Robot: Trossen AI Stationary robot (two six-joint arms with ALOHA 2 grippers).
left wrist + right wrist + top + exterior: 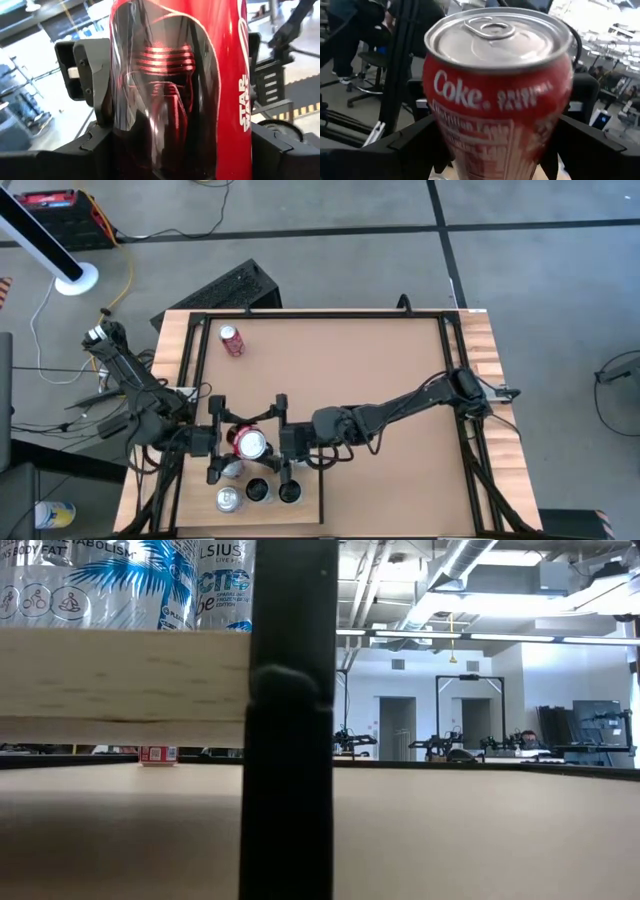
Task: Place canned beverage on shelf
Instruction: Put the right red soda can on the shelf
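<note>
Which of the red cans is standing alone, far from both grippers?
The small red can near the table's far left corner. The other red Coke can sits between the left gripper and right gripper.

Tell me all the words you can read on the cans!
"Coke" and "ORIGINAL TASTE": on the red can between both tools.
"STAR", with "WARS" under it: on the same red can's other side, left wrist view.
"LSIUS", cut off: on a white can on the shelf.
"ABOLISM" and "FAT", cut off: on the palm-tree can beside it.
Small print under "Coke": too blurred to read.
</note>
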